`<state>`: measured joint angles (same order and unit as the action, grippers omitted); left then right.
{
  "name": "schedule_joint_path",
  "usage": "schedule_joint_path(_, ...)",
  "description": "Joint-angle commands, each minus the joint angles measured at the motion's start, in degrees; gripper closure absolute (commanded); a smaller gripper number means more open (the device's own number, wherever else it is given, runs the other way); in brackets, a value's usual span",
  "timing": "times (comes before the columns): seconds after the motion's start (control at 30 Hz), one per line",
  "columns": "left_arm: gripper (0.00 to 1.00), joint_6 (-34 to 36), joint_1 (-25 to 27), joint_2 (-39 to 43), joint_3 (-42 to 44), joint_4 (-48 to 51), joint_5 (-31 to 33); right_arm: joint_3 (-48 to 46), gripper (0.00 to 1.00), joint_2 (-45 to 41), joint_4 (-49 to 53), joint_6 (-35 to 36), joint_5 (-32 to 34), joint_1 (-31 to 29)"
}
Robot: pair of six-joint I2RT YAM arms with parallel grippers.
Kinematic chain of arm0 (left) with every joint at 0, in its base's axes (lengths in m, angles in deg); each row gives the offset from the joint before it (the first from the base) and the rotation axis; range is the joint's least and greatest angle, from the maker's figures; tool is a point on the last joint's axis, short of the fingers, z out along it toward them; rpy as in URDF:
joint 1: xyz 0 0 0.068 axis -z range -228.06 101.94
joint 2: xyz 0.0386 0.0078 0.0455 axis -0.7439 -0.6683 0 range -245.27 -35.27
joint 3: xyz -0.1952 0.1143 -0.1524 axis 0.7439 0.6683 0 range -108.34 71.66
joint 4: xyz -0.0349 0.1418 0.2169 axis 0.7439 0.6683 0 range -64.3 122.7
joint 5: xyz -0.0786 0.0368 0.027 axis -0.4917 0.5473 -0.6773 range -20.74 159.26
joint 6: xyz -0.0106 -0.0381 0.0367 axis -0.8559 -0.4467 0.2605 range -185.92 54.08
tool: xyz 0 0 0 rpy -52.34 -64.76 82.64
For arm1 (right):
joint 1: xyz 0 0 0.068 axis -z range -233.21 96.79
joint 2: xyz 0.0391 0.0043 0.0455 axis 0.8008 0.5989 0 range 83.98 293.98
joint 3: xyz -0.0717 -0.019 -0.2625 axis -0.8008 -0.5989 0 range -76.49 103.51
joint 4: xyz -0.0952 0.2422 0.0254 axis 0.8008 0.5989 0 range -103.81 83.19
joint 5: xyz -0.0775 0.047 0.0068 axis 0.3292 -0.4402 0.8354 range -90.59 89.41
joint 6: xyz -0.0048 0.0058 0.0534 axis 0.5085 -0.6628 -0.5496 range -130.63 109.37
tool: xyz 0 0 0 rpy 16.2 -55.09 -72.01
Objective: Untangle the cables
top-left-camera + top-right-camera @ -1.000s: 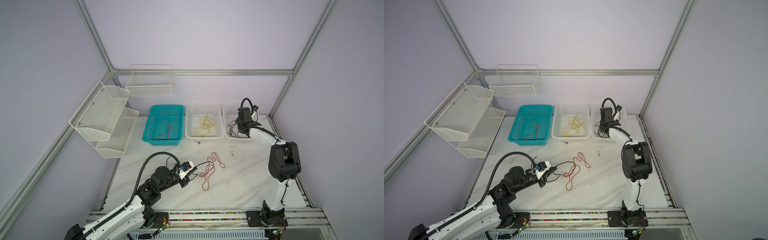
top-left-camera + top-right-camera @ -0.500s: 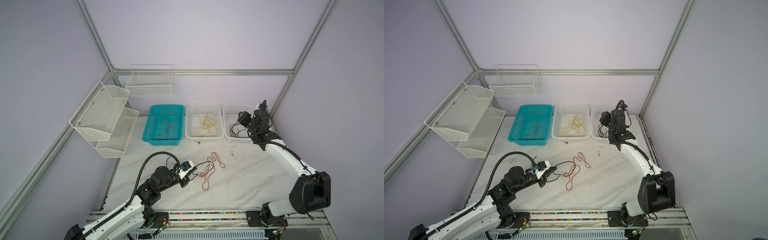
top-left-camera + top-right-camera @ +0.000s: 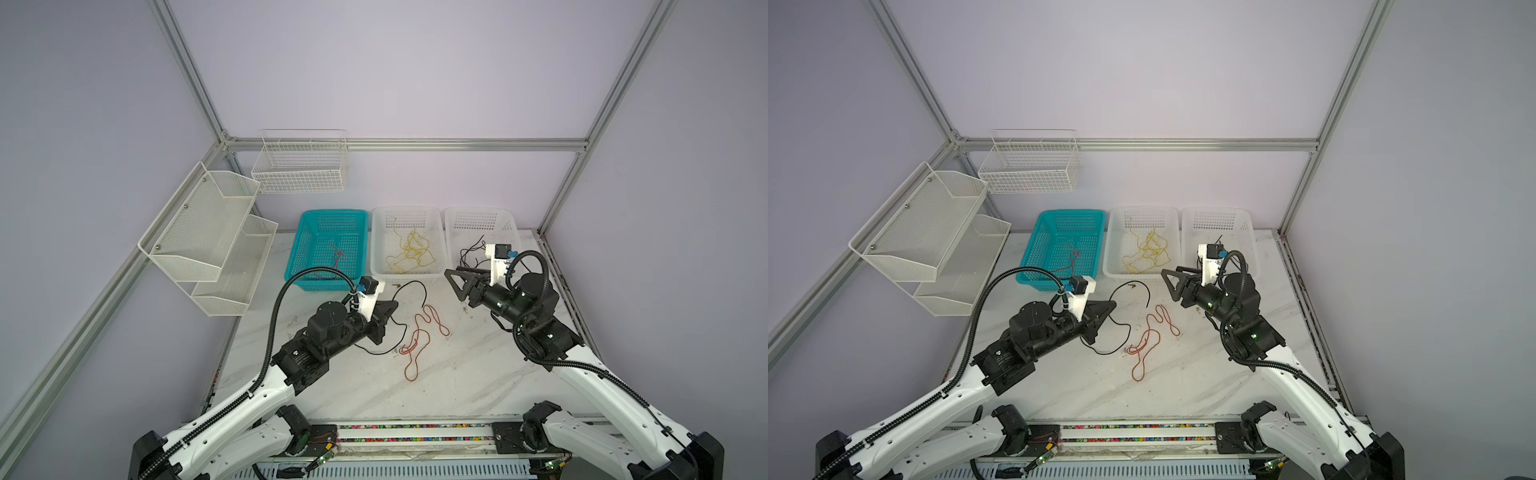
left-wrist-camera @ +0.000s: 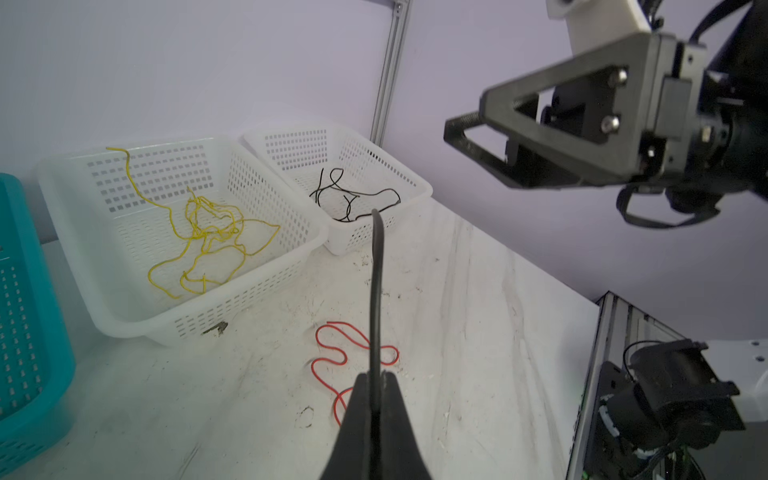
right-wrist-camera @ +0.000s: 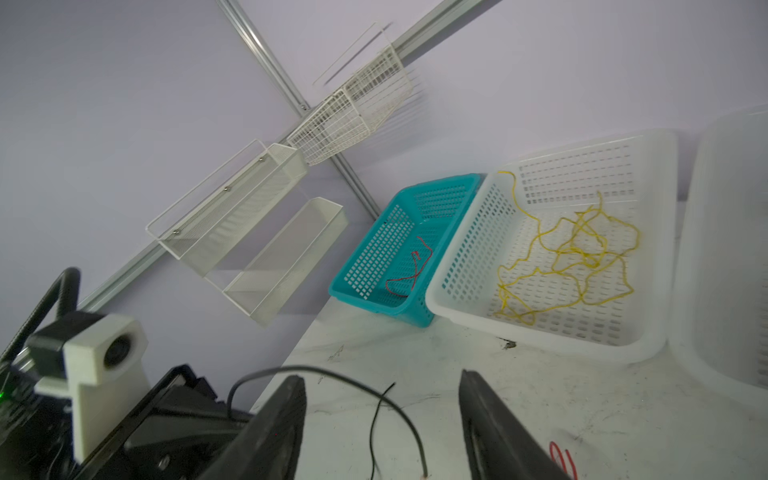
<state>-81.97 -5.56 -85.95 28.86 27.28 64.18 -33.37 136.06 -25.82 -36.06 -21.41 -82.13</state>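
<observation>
My left gripper is shut on a thin black cable, which arches up from the jaws and curls back down to the table. A red-orange cable lies in loops on the marble just beyond it. My right gripper hangs open and empty above the table in front of the white baskets, facing the left one. In the right wrist view the black cable arcs past the gap between the jaws without touching them.
At the back stand a teal basket with a red cable, a white basket with yellow cables, and another white basket with black cables. Wire shelves hang on the left wall.
The right arm has swung back from over the right white basket to the table's middle, its jaws open and empty. The left arm and its black cable have risen a little.
</observation>
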Motion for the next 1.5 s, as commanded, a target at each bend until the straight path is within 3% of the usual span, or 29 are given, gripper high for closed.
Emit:
schedule_joint_path(0.0,1.00,-8.4,0.0,0.2,-6.3,-1.6,1.7,-4.9,0.38,-3.6,-2.4,2.8,-4.0,-0.3)
schedule_joint_path(0.17,1.00,-11.8,0.0,-1.2,-8.7,-1.6,2.3,-9.3,0.38,-5.5,-5.1,3.0,-9.9,-1.4)
schedule_joint_path(0.37,1.00,-14.5,0.0,-2.9,-10.3,-3.0,1.7,-13.0,0.36,-3.2,-12.1,1.6,-12.1,-4.0)
schedule_joint_path(0.8,1.00,-17.7,0.0,-4.7,-11.9,-4.2,-0.7,-14.0,0.37,10.6,-22.7,3.7,-8.7,-11.9)
schedule_joint_path(0.93,1.00,-17.9,0.0,-5.0,-11.9,-4.3,-0.8,-12.8,0.51,13.2,-23.2,4.8,-6.6,-14.3)
schedule_joint_path(1.13,1.00,-17.0,0.0,-4.1,-10.8,-4.1,0.0,-11.7,0.88,12.9,-20.1,6.1,-2.8,-15.4)
schedule_joint_path(1.23,1.00,-16.3,0.0,-3.5,-9.4,-4.3,0.7,-11.9,1.00,11.7,-19.3,6.1,-0.9,-15.5)
schedule_joint_path(1.47,1.00,-13.0,0.0,-3.0,-5.9,-3.4,2.3,-10.5,1.00,6.8,-14.7,6.6,3.4,-15.5)
